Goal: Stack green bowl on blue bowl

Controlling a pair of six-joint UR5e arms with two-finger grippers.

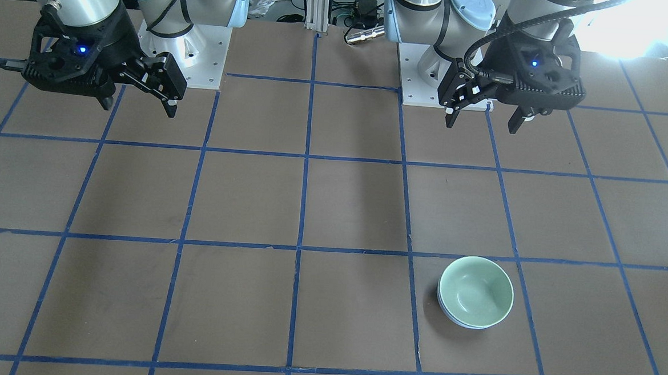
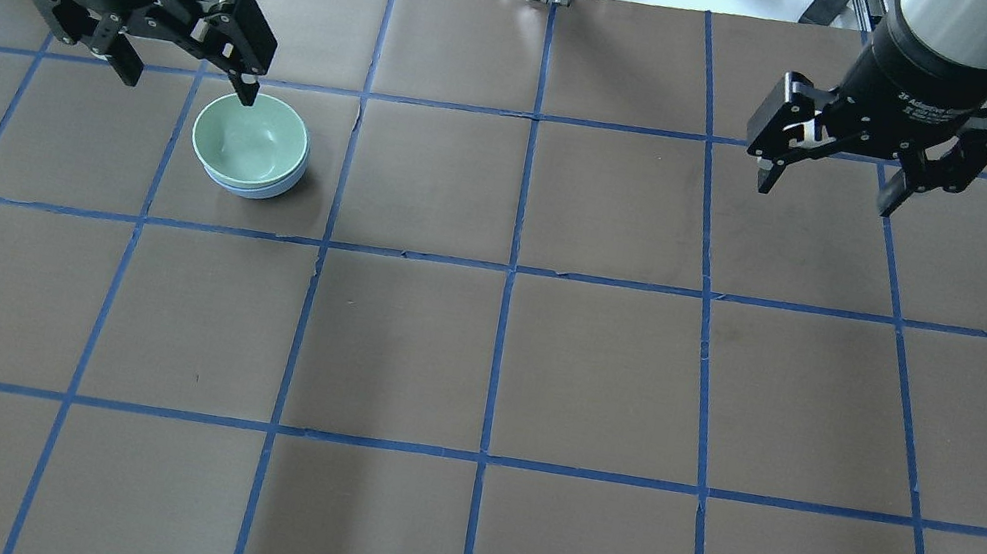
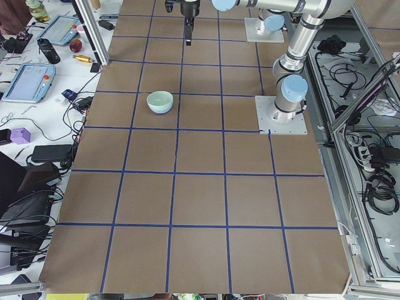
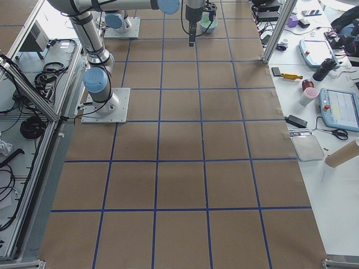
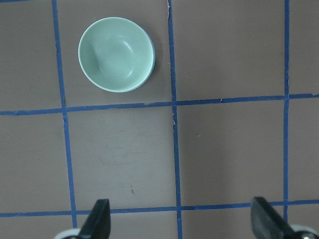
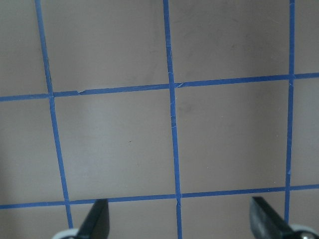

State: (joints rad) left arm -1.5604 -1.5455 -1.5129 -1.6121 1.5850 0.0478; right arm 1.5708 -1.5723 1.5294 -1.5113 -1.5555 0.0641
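The green bowl (image 1: pixel 476 290) sits nested inside the blue bowl (image 1: pixel 464 322), of which only a thin rim shows below it. The stack also shows in the overhead view, green bowl (image 2: pixel 250 137) on blue bowl (image 2: pixel 257 190), and in the left wrist view (image 5: pixel 116 54). My left gripper (image 2: pixel 184 75) is open and empty, raised high above the table, back from the stack. My right gripper (image 2: pixel 826 186) is open and empty, raised over the far side of the table. In the front view the left gripper (image 1: pixel 483 118) is on the right, the right gripper (image 1: pixel 139 104) on the left.
The table is brown with a blue tape grid (image 2: pixel 511 270). The two arm bases (image 1: pixel 184 48) stand at the robot's edge. Cables, tablets and tools lie on the side benches (image 3: pixel 37 81) beyond the table edge.
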